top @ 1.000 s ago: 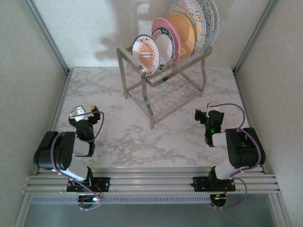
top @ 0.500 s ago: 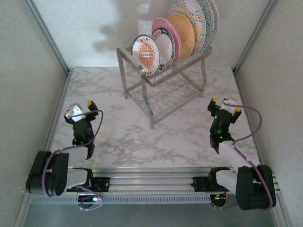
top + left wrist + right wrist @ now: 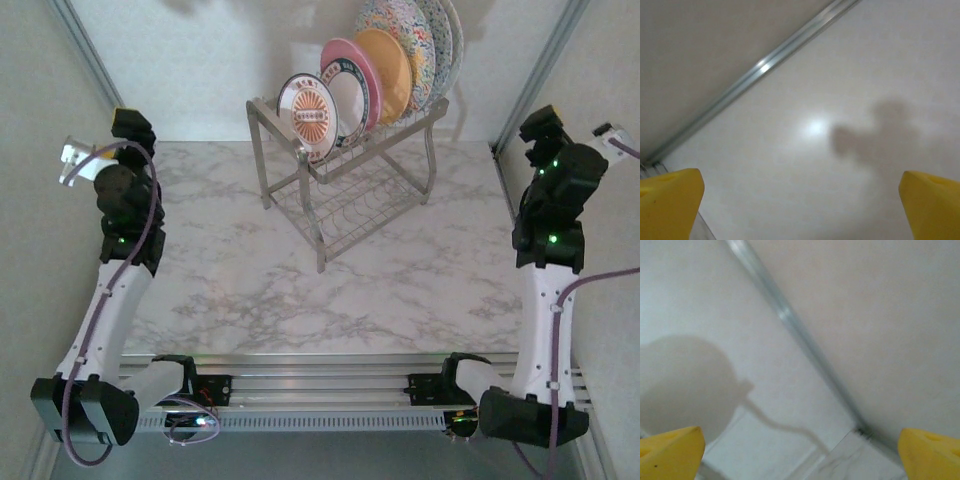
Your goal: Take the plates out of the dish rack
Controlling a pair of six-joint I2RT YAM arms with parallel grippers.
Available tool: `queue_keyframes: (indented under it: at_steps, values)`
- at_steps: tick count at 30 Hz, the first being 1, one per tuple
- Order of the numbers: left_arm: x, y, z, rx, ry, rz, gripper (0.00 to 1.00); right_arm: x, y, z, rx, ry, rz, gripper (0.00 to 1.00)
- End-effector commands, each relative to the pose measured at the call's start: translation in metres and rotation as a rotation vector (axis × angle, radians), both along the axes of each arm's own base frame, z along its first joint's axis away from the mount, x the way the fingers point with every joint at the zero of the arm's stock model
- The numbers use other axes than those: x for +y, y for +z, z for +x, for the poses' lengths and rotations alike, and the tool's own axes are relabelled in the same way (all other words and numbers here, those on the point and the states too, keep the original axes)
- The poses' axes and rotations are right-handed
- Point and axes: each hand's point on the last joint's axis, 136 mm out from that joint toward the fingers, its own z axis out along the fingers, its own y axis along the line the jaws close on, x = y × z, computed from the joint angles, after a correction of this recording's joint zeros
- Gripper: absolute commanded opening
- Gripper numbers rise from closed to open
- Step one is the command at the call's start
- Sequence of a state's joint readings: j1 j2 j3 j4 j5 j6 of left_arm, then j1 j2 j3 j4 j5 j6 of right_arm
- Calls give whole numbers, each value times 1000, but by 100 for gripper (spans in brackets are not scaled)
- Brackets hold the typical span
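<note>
The silver wire dish rack (image 3: 350, 200) stands at the back middle of the marble table. Its upper tier holds upright plates in a row: a small white one with an orange medallion (image 3: 308, 115), a white green-rimmed one (image 3: 350, 100), a pink one (image 3: 345, 46), an orange one (image 3: 392, 68) and large blue-speckled ones (image 3: 425, 35). My left gripper (image 3: 130, 123) is raised high at the far left, well away from the rack. Its yellow fingers (image 3: 670, 200) stand wide apart, with nothing between them in the left gripper (image 3: 801, 200). My right gripper (image 3: 543, 122) is raised at the far right, and the right gripper (image 3: 801, 445) is open and empty too.
Pale enclosure walls with metal corner posts (image 3: 85, 55) close in both sides and the back. The marble tabletop (image 3: 330, 290) stretches in front of the rack. Both wrist cameras face the walls and a corner rail (image 3: 790, 320).
Both arms have swung up from low over the table and stretched out toward the back corners. The grippers stayed open. The plates and rack have not moved.
</note>
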State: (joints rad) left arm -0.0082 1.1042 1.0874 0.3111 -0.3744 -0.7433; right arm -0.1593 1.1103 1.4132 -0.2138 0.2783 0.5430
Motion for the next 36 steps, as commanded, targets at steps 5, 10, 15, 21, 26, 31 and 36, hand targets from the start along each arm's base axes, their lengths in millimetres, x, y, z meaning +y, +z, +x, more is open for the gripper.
queue_keyframes:
  at_steps: [5, 10, 15, 21, 26, 31, 36]
  values:
    - [-104, 6, 31, 233, -382, 80, 100, 79, 1, 55, 83, 498, -277, 91]
    - [-162, 17, 17, 225, -566, 193, 100, 120, -7, 67, -84, 727, -537, 86]
    - [-210, 42, -7, 136, -740, 345, 100, 139, -6, 85, -155, 872, -606, 78]
    - [-236, 72, -35, 8, -877, 434, 100, 133, -5, 113, -161, 858, -608, 73]
    - [-241, 88, -46, -51, -908, 447, 99, 135, -7, 130, -158, 896, -590, 64]
    - [-244, 96, -45, -68, -918, 449, 100, 136, -10, 145, -157, 927, -561, 57]
    - [-246, 97, -43, -74, -922, 446, 99, 138, -11, 159, -146, 952, -544, 52]
